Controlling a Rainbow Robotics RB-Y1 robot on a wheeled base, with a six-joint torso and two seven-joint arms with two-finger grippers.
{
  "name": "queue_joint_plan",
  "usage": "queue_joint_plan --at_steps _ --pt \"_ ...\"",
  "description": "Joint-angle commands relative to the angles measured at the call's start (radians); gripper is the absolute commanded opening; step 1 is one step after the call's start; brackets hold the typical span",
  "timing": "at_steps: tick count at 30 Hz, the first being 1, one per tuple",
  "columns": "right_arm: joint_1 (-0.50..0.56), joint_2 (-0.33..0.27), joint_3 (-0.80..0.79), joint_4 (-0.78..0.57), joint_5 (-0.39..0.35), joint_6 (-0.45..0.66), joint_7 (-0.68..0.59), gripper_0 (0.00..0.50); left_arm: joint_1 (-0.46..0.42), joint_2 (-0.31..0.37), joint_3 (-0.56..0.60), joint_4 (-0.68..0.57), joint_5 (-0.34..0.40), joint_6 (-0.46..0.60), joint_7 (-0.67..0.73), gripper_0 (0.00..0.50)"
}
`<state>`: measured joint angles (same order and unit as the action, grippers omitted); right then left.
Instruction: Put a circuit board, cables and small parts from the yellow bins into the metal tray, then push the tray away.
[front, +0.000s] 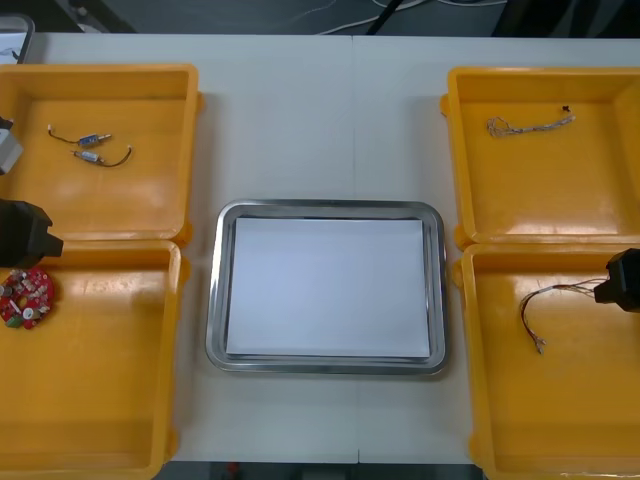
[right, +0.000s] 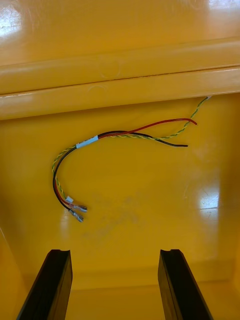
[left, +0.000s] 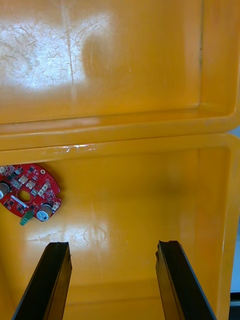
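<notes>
Left tool (left: 112, 245): fingers set wide apart, nothing held, positioned over the near left bin (front: 100, 420) at its far left corner. The round red circuit board (left: 29, 192) lies flat on that bin's floor at its left edge, beyond the fingers and outside the gap between them, clear of both. Right tool (right: 114, 251): fingers likewise wide apart and holding nothing, over the right side of the near right bin (front: 560, 430). The red, black and yellow cable (right: 100, 137) lies curved on that bin's floor ahead of the fingers, not touching them. The far left bin (front: 150, 200) contains two small metal parts (front: 90, 148) with short dark leads. The far right bin (front: 540, 200) contains a pale twisted cable (front: 528, 125). The metal tray (front: 325, 212), white inside, sits at the centre of the bench (front: 330, 120) between the bins.
</notes>
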<state>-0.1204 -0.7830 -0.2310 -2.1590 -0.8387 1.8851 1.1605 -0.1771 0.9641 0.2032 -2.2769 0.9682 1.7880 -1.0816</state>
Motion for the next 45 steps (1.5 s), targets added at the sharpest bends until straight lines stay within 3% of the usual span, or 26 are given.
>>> queue_joint_plan --at_steps 1,45 --pt "0.015 0.008 -0.030 -0.033 0.007 -0.008 0.054 0.500 0.016 0.044 0.028 -0.012 0.006 0.007 -0.066 0.500" --pt "0.015 0.008 -0.030 -0.033 0.007 -0.008 0.054 0.500 0.016 0.044 0.028 -0.012 0.006 0.007 -0.066 0.500"
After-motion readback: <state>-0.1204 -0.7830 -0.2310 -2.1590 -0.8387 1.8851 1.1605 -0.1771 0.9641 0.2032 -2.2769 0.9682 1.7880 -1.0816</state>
